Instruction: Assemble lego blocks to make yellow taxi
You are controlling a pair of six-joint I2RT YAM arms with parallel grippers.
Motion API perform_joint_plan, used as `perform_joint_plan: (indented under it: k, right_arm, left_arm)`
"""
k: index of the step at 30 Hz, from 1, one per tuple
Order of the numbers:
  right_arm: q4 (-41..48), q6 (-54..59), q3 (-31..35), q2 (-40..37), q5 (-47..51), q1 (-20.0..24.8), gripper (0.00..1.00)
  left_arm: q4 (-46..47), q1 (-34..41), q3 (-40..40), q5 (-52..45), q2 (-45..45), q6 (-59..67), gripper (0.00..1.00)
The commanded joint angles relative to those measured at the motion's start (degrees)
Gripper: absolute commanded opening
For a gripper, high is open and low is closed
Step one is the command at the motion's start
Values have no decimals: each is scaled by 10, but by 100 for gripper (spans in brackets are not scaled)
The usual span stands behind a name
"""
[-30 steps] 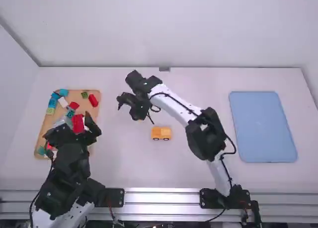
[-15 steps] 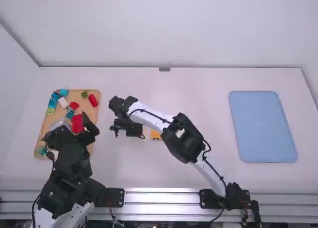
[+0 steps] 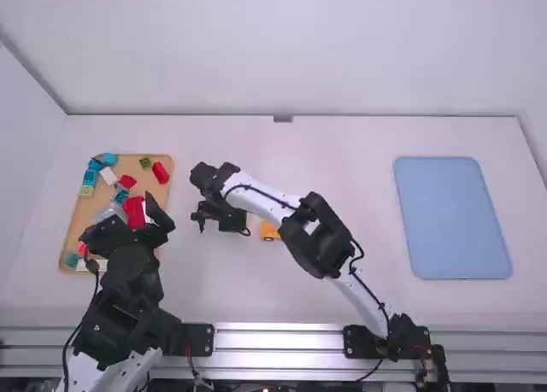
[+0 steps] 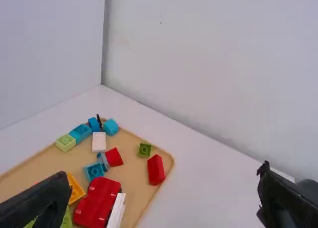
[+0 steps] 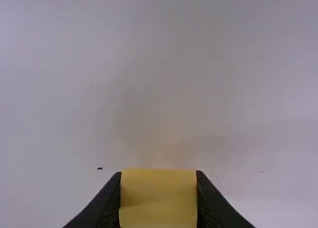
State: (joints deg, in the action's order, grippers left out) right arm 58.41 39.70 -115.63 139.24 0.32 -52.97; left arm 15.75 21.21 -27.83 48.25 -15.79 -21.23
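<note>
Since the first frame, the right arm has swung to the left and down toward the table's near side. Its right gripper [image 3: 227,220] is now between the tray [image 3: 73,228] and the yellow car [image 3: 269,231]. The arm hides part of the car, which sits on the table [image 3: 359,161].

In its own wrist view, the right gripper [image 5: 158,200] has a yellow block [image 5: 158,198] squeezed between its two fingers, one on each side.

The left gripper [image 3: 126,225] is over the tray side that is close to the arms. Its fingers are spread wide, with nothing between them. On the tray are a big red piece [image 4: 99,203], a red block [image 4: 156,170], a green block [image 4: 144,149], a white block [image 4: 99,142] and some blue ones. A blue mat [image 3: 453,219] lies far over on the right.
</note>
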Motion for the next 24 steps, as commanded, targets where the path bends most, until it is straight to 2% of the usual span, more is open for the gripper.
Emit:
perform_joint_plan:
  k: [1,3,4,11,16,20,24]
  right_arm:
    - [2,-9,6,10,-4,1,45]
    - [4,-8,6,10,-3,1,86]
    - [6,-9,6,10,-3,1,99]
    - [6,-9,3,4,-3,1,99]
    - [54,-11,-49,-6,12,14,98]
    - [94,-25,-121,-24,-13,46,98]
    - [96,-54,-142,-53,-64,89,98]
  left_arm:
    - [-1,-6,1,2,0,0,99]
    - [-2,-6,1,0,0,0,99]
    - [-2,-5,1,-5,0,0,99]
    - [-4,-5,1,-16,0,2,99]
    - [-14,-4,1,-80,0,37,99]
    - [-27,-4,1,-104,-9,43,99]
    - [-28,-6,1,-111,-31,44,99]
